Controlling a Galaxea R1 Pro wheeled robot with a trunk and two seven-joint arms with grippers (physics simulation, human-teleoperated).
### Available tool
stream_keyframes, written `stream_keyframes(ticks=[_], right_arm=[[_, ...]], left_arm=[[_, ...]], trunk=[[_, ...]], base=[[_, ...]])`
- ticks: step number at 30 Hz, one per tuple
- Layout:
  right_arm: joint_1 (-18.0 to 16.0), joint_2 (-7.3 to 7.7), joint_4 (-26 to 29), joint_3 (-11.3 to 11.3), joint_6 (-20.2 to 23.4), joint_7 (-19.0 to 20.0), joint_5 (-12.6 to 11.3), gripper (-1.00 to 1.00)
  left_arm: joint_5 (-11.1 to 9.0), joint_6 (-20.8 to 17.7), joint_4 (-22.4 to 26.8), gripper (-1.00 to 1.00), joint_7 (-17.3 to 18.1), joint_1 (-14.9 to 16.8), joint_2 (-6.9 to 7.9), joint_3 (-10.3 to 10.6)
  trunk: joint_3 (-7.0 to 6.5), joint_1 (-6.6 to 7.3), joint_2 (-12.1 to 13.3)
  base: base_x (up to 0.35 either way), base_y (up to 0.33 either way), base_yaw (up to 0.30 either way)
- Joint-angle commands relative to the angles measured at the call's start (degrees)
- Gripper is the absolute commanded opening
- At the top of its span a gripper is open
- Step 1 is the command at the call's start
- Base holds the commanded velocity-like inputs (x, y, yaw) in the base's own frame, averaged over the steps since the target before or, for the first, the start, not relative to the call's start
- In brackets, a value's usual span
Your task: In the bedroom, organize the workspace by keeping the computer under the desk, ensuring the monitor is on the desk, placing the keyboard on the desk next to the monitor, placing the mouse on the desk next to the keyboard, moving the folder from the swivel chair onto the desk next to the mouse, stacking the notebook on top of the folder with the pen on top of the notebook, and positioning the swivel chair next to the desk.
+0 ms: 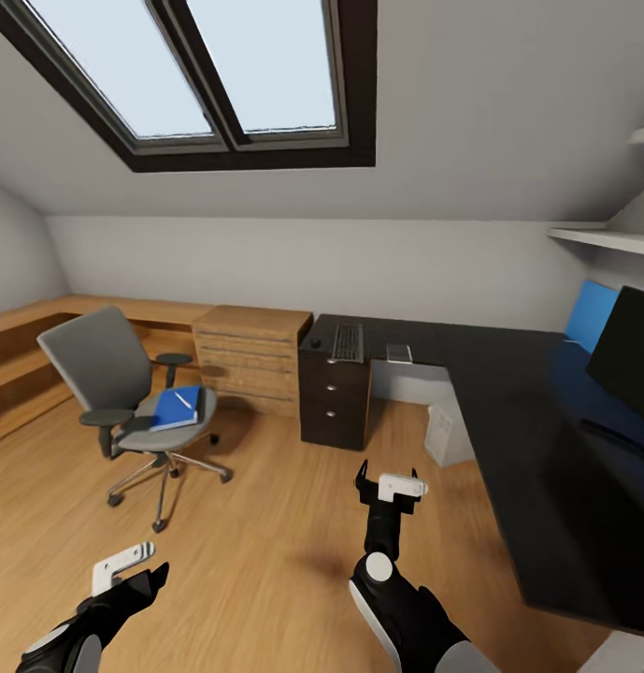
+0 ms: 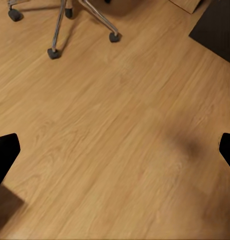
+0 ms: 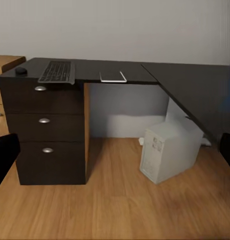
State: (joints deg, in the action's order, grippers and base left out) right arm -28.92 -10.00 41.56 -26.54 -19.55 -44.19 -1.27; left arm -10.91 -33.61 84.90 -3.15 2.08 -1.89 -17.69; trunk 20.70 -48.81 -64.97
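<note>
Both grippers, left [image 1: 135, 568] and right [image 1: 389, 484], open, empty. Folder [image 1: 177, 409] on swivel chair [image 1: 111, 374]: thin, stiff, light, likely slippery; pinch an overhanging edge.

The monitor [image 1: 628, 350], at three o'clock in the head view, is cut off by the picture's edge. Whether there is a notebook beneath the pen [image 1: 183, 401] on the folder [image 1: 177, 408] can't be made out at this size. The swivel chair [image 2: 62, 20] shows just its legs and wheels at twelve o'clock in the left wrist view.
</note>
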Motion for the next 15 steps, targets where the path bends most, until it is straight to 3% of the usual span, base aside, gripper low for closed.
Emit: stream_keyframes(ticks=[1, 6, 11, 15], right_arm=[[-0.08, 0.00, -0.07, -0.18, -0.22, -0.29, -0.14, 1.00], [-0.08, 0.00, -0.07, -0.18, -0.22, -0.29, -0.14, 1.00], [-0.08, 0.00, -0.12, -0.18, -0.29, -0.29, -0.14, 1.00], [-0.08, 0.00, -0.15, -0.18, -0.31, -0.29, -0.11, 1.00]], left_arm=[[-0.60, -0.31, 0.08, 1.00, -0.34, 0.03, -0.03, -0.07], [-0.60, -0.32, -0.07, 1.00, -0.36, 0.03, -0.04, 0.05], [-0.53, -0.32, -1.90, 1.00, -0.58, 0.03, 0.02, 2.96], [-0.52, -0.32, -2.34, 1.00, -0.63, 0.03, 0.04, 3.84]], trunk=[[0.07, -0.03, -0.04], [0.07, -0.03, -0.04], [0.07, -0.03, -0.04], [0.07, -0.03, -0.04]], base=[[0.252, 0.086, -0.264], [0.297, 0.086, -0.266], [0.315, 0.080, -0.269], [0.318, 0.079, -0.269]])
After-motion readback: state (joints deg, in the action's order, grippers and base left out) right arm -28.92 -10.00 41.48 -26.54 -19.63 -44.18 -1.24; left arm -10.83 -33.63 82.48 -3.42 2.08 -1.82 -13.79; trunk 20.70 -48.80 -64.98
